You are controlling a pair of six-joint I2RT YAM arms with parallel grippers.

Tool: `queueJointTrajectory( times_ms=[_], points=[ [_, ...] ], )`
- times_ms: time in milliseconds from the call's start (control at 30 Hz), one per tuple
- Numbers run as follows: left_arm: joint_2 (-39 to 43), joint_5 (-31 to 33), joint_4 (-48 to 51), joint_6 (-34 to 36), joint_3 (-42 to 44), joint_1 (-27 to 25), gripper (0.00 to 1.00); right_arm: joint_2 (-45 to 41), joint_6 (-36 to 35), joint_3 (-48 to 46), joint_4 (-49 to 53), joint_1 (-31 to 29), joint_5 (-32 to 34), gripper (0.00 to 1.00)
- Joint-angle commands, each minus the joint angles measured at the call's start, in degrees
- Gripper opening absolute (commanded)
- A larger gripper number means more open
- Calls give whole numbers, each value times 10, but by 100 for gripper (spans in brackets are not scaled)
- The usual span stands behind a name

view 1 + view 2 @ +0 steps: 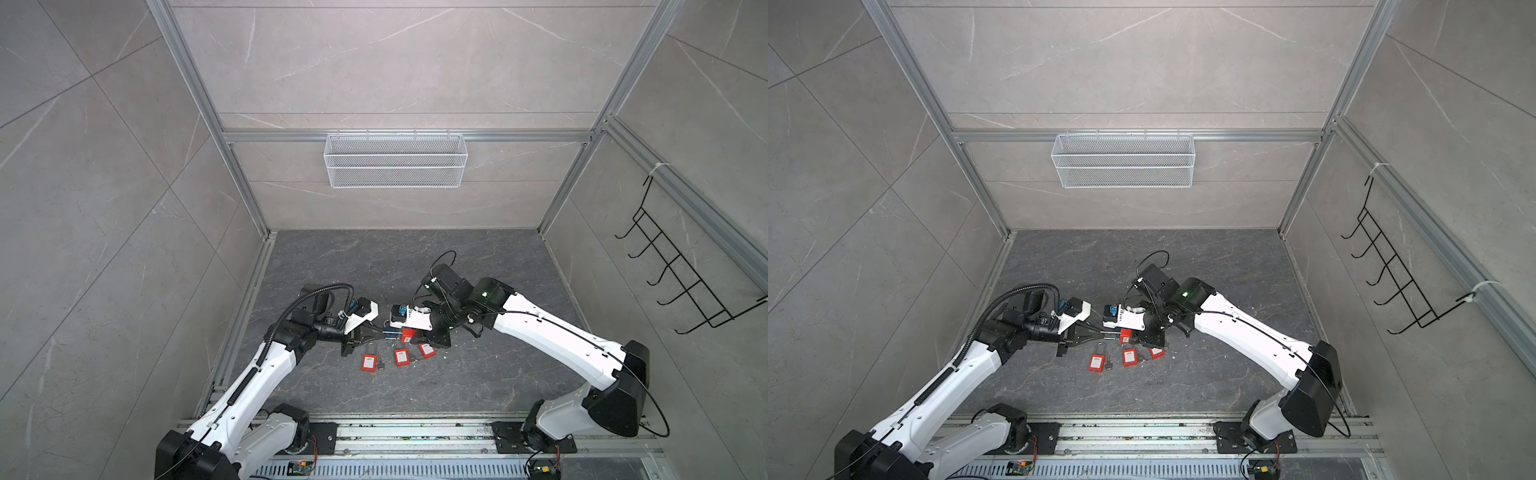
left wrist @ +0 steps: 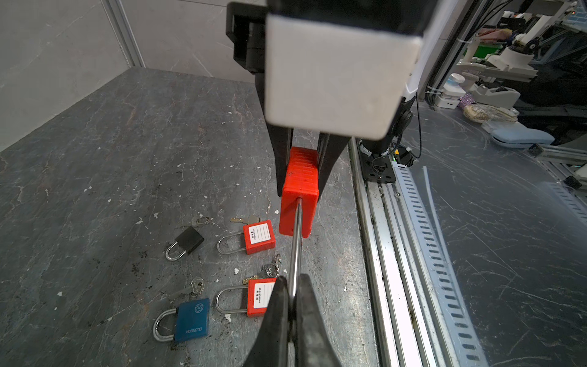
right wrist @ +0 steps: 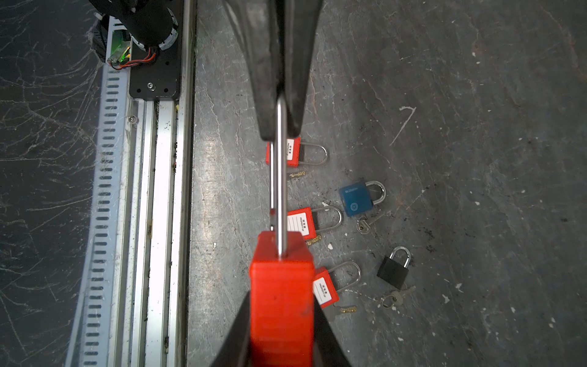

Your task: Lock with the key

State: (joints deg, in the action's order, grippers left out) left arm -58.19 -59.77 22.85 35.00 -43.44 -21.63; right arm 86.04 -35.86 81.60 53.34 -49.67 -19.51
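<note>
A red padlock (image 2: 300, 190) hangs above the dark floor between both arms, seen small in both top views (image 1: 408, 333) (image 1: 1125, 335). My left gripper (image 2: 293, 279) is shut on the far end of its long steel shackle (image 2: 297, 241). My right gripper (image 3: 282, 302) is shut on the red body (image 3: 281, 286), one finger on each side. One shackle leg (image 3: 281, 190) enters the body. The other leg's end (image 3: 271, 222) stops just short of it. Small brass keys (image 3: 297, 174) (image 2: 244, 220) lie on the floor beside the loose locks; no key is in either gripper.
Three more red padlocks (image 1: 369, 362) (image 1: 401, 356) (image 1: 427, 350) lie below the grippers, with a blue one (image 3: 355, 197) and a black one (image 3: 394, 270) beside them. A metal rail (image 1: 415, 432) runs along the front. A mesh basket (image 1: 395, 160) and a hook rack (image 1: 681, 270) hang on the walls.
</note>
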Motion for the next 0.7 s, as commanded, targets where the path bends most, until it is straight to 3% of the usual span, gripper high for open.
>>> queueJointTrajectory(
  times_ms=[0,133,400,667],
  points=[
    [-1,-61,-53,-29,2,-15,0,-11,8,-2,-45,-13,-13,14],
    [1,-50,-63,-31,10,-25,0,-24,11,-12,-73,-17,-25,12],
    [38,22,-109,-14,43,-70,0,-16,12,21,-36,-17,-138,11],
    [62,73,-146,-16,51,-110,0,9,0,49,-12,-14,-123,11]
  ],
)
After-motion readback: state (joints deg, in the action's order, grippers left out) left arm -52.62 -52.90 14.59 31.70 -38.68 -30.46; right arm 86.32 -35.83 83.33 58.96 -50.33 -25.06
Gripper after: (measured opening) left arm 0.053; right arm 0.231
